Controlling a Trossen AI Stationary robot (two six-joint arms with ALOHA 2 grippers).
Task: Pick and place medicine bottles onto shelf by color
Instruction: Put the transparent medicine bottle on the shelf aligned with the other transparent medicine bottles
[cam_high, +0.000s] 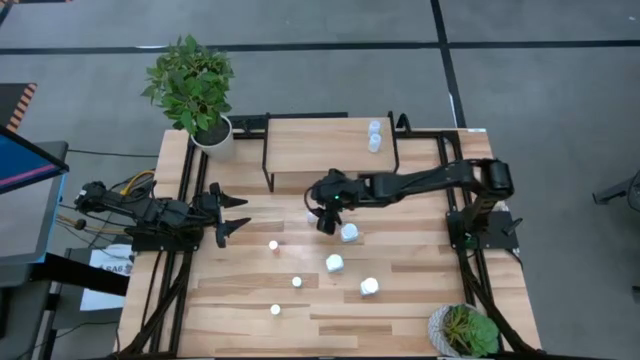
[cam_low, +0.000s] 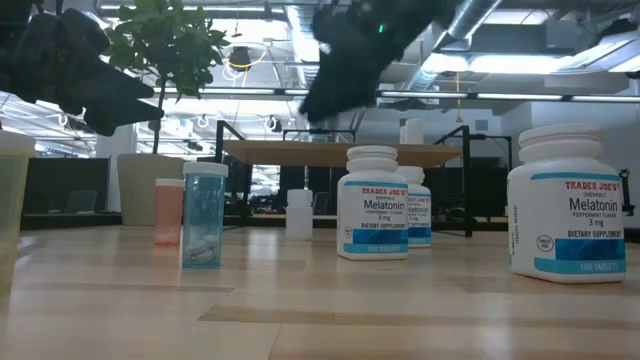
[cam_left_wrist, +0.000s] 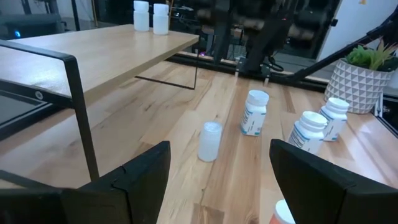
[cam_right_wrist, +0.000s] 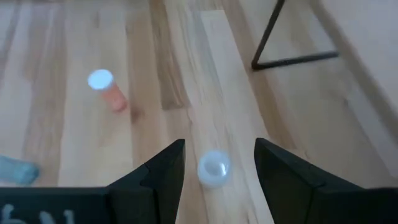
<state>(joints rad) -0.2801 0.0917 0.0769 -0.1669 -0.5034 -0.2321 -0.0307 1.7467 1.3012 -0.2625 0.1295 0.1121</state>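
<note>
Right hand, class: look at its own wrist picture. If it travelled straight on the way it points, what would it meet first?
Most likely the small white bottle standing between the open fingers of the right hand. Behind it lies the plank table. Depth is uncertain.

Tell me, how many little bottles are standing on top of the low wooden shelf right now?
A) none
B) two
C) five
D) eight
B: in the high view two pale bottles stand close together near the right end of the shelf, and the left wrist view shows the same pair; all the other bottles sit on the table.
</note>
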